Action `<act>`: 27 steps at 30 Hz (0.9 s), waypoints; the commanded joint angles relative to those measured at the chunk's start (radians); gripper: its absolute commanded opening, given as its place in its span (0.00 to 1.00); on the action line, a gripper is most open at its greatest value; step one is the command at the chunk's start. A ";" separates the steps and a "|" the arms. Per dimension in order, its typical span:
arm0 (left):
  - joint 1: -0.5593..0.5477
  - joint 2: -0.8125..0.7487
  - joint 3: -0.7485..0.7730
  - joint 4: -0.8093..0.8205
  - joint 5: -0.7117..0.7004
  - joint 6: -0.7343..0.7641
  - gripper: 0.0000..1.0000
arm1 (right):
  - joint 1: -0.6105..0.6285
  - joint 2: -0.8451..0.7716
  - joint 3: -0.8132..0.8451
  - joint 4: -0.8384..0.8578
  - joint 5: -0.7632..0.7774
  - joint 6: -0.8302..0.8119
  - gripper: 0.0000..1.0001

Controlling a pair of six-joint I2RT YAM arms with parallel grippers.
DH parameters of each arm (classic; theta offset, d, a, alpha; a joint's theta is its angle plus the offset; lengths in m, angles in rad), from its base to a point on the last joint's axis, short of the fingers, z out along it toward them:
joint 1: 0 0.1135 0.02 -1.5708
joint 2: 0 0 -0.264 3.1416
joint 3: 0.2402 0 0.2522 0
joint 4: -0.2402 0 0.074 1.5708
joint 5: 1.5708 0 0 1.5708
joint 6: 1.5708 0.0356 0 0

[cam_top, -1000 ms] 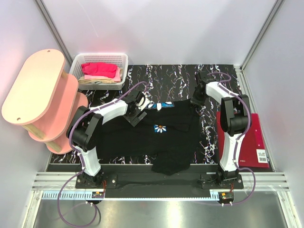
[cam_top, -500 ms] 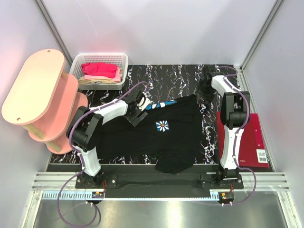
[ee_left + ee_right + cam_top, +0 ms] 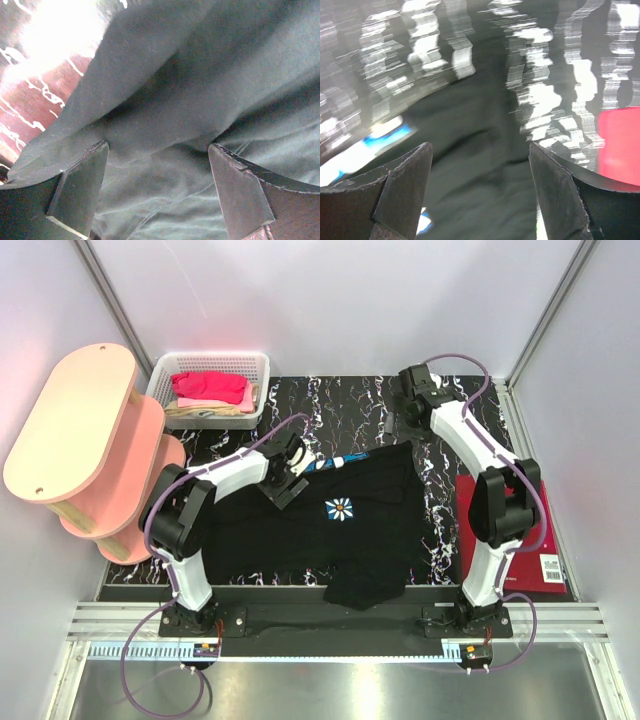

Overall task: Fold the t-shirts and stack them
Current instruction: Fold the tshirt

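The black t-shirt (image 3: pixel 300 530) lies spread across the middle of the marbled table (image 3: pixel 350 405). Its near edge is bunched into a rumpled lump, and the cloth is creased rather than flat. A small white-and-blue daisy print (image 3: pixel 341 508) faces up near its centre. The left gripper (image 3: pixel 157 150) sits low on the shirt's far-left part, fingers wide apart with a soft fold of dark cloth between them. To the right, the dark red book or folder (image 3: pixel 552 525) lies flat. Farther back, the right gripper (image 3: pixel 480 150) hangs with its fingers spread and nothing in them. The bright pink t-shirt (image 3: pixel 210 387) rests in the white basket (image 3: pixel 262 365) at the far left.
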 commanded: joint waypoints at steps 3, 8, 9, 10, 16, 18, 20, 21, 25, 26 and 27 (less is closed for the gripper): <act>0.030 -0.119 0.105 -0.119 0.029 0.032 0.88 | 0.020 -0.044 -0.028 0.022 -0.206 0.060 0.86; 0.101 -0.178 0.191 -0.192 0.116 0.019 0.88 | 0.022 0.025 -0.096 0.140 -0.468 0.121 0.80; 0.116 -0.185 0.217 -0.214 0.132 0.019 0.89 | 0.029 0.075 -0.087 0.149 -0.499 0.121 0.78; 0.148 -0.196 0.225 -0.222 0.144 0.019 0.89 | 0.032 0.100 -0.061 0.151 -0.522 0.118 0.77; 0.292 -0.211 0.159 -0.222 0.170 0.044 0.89 | 0.103 0.194 0.027 0.163 -0.582 0.119 0.69; 0.319 -0.202 0.088 -0.205 0.170 0.053 0.88 | 0.118 0.217 0.044 0.166 -0.605 0.122 0.67; 0.342 -0.208 0.029 -0.177 0.149 0.071 0.88 | 0.130 0.234 0.062 0.169 -0.628 0.133 0.67; 0.345 -0.211 -0.030 -0.144 0.134 0.078 0.88 | 0.134 0.243 0.068 0.175 -0.636 0.136 0.67; 0.374 -0.222 -0.138 -0.093 0.118 0.094 0.88 | 0.135 0.281 0.108 0.200 -0.680 0.170 0.67; 0.377 -0.224 -0.154 -0.084 0.108 0.098 0.88 | 0.137 0.295 0.121 0.203 -0.685 0.175 0.67; 0.380 -0.222 -0.181 -0.068 0.103 0.099 0.88 | 0.134 0.327 0.133 0.206 -0.691 0.182 0.67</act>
